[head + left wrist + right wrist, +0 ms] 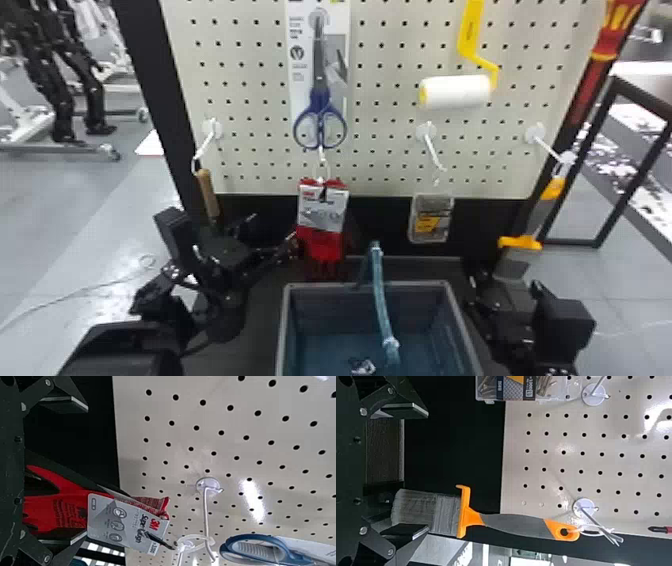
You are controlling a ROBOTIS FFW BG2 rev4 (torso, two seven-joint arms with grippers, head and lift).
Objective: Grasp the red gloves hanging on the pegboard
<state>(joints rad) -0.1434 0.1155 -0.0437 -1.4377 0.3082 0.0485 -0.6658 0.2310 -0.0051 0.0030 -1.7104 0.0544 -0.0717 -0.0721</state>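
Left tool spread wide, just left of red gloves hanging off pegboard hook; lower finger maybe touching. Right tool spread around paintbrush bristles.

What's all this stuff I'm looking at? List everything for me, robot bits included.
pegboard: one, cream, upright at the back
scissors: one pair, blue handles, hung mid-board
paint roller: one, white with yellow handle, upper right of board
red gloves: one pack, red with grey card, hook below scissors
wooden-handled tool: one, brown, leftmost hook
packet: one, clear, hanging right of the gloves
paintbrush: one, orange and grey, rightmost hook
bin: one, grey, below the board
blue strap: one, blue, in the bin
left gripper: one, black, open, fingers just left of gloves
right gripper: one, black, open, by paintbrush bristles
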